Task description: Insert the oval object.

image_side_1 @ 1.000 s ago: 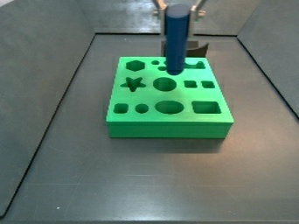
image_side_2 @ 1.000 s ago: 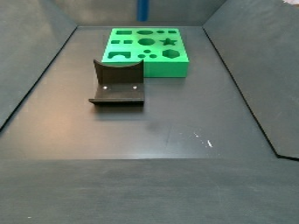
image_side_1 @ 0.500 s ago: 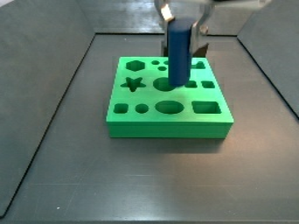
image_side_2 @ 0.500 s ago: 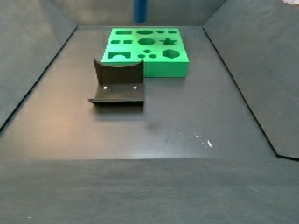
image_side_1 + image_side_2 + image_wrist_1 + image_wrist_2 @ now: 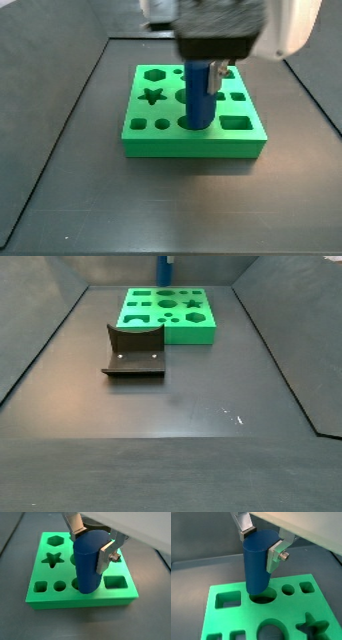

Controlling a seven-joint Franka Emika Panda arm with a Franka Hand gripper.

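The oval object is a tall blue peg (image 5: 198, 95). It is held upright in my gripper (image 5: 207, 62) over the green block (image 5: 147, 140). In both wrist views the silver fingers (image 5: 107, 554) (image 5: 275, 556) are clamped on the peg's upper part (image 5: 90, 562) (image 5: 258, 562). My gripper (image 5: 91, 546) (image 5: 261, 546) is shut on it. The peg's lower end is just above the oval hole (image 5: 266, 598) in the block's front row. In a side view only a bit of the peg (image 5: 166, 268) shows above the block (image 5: 167, 311).
The block also has a star hole (image 5: 151, 96), a hexagon hole (image 5: 156, 73) and a square hole (image 5: 237, 123). The dark fixture (image 5: 134, 351) stands on the floor beside the block. Sloped grey walls (image 5: 40, 326) ring the floor.
My gripper has carried the peg from over the block's middle row toward its front row and lowered it, so its lower end now hovers just above the oval hole.
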